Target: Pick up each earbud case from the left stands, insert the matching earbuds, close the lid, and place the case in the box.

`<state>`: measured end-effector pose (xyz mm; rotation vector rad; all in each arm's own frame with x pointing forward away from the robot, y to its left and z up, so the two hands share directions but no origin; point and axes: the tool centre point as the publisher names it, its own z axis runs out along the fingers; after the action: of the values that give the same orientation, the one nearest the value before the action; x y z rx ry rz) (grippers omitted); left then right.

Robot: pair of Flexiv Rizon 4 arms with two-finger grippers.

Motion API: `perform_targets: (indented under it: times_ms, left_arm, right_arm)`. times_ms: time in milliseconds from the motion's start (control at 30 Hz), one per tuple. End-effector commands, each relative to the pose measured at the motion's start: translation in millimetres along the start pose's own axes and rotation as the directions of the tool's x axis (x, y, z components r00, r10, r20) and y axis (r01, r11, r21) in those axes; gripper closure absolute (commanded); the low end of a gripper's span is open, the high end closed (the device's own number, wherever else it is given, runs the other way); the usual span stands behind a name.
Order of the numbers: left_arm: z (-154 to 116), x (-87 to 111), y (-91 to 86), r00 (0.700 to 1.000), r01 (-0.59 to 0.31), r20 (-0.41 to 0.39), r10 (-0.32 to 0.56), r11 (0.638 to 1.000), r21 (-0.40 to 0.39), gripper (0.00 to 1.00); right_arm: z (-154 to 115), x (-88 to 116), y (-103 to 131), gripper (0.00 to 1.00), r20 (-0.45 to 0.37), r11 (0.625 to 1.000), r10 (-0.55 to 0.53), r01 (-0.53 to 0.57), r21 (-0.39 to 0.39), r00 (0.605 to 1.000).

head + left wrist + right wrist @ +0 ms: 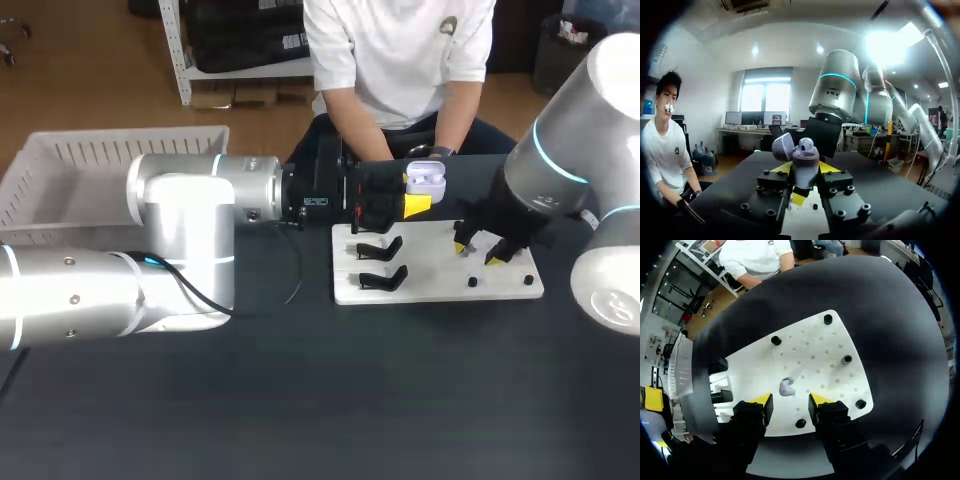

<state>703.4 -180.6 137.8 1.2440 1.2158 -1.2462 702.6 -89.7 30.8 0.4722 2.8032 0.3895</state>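
Observation:
A white earbud case (428,178) with its lid up sits above the far left part of the white board (440,290), and my left gripper (412,203) is shut on it. In the left wrist view the case (805,159) stands between the yellow fingertips of the left gripper (805,171), with its lid (782,145) tipped back. My right gripper (479,252) hangs low over the board's right half. In the right wrist view a small white earbud (786,387) lies on the board (810,347), just ahead of the gap of the right gripper (790,400). Its fingers stand apart and do not touch it.
Three black stands (381,262) occupy the board's left part, and black pegs (846,359) dot its right part. A white slatted basket (110,160) sits at the far left. A person's hands (432,153) rest at the table's far edge behind the case.

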Motion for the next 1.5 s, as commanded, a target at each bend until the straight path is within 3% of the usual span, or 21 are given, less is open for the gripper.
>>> perform_targets:
  times_ms: [33, 967, 1267, 1500]
  left_arm:
    - [0, 0.3, 1.2, 1.0, 0.0, 0.001, 0.0, 1.0, 0.002, 1.0]
    - [-20, -13.2, -1.1, 1.0, -0.014, 0.008, 0.014, 0.999, -0.029, 1.0]
    - [-20, -13.2, -1.1, 1.0, -0.014, 0.008, 0.014, 0.999, -0.029, 1.0]
    - [-20, -13.2, -1.1, 1.0, -0.014, 0.008, 0.014, 0.999, -0.029, 1.0]
  right_arm:
    - [2, -3, 4, 0.55, -0.006, 1.0, 0.0, 0.0, 0.004, 1.0]
    - [8, -2, 8, 0.56, -0.023, 1.0, 0.015, -0.015, 0.009, 1.0]
    - [8, -5, 7, 0.65, -0.026, 0.999, 0.029, -0.029, 0.017, 0.999]
    - [8, -6, 7, 0.66, -0.031, 0.999, 0.037, -0.036, 0.016, 0.999]
